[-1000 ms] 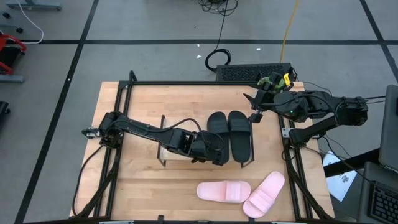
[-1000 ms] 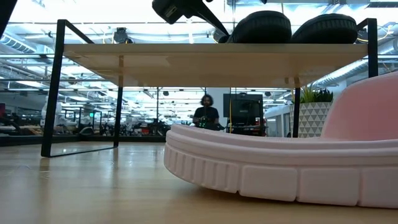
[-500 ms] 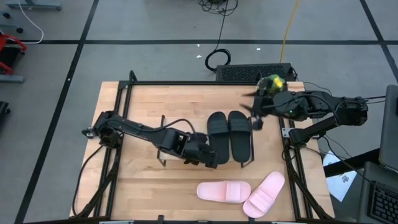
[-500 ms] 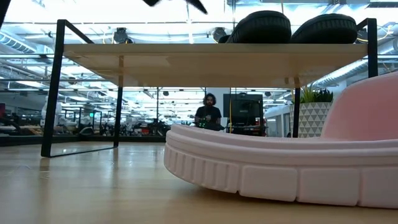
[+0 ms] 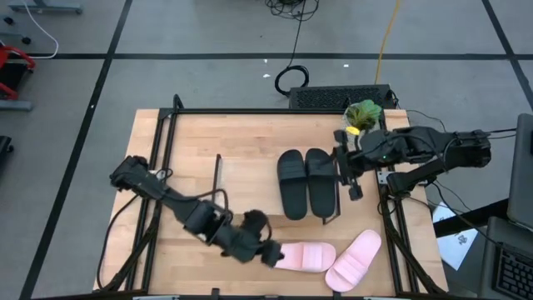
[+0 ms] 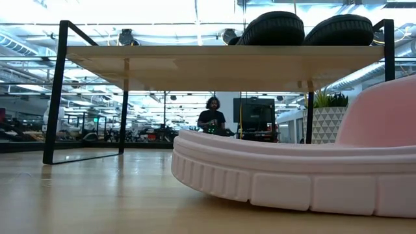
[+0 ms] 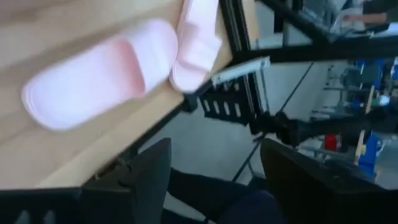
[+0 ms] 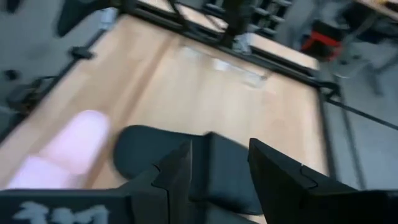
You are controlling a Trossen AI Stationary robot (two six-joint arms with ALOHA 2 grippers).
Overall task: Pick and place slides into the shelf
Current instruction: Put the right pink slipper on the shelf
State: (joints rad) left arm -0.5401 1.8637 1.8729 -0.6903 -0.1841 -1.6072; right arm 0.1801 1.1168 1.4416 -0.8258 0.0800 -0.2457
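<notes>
Hovering with fingers apart, left gripper point(image 5: 268, 252) high above the table, clear of the pink slides point(image 5: 301, 256); the two pink slides point(image 5: 354, 260) touching; right gripper point(image 5: 350, 171) spread beside black slides point(image 5: 307, 181) on the shelf point(image 6: 214, 57).

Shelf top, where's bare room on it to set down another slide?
The shelf board is bare from its left frame to the black slides. Those two sit side by side at its right end, crowded, with the right gripper beside them. Both pink slides lie on the table's front, the left gripper well above them.
</notes>
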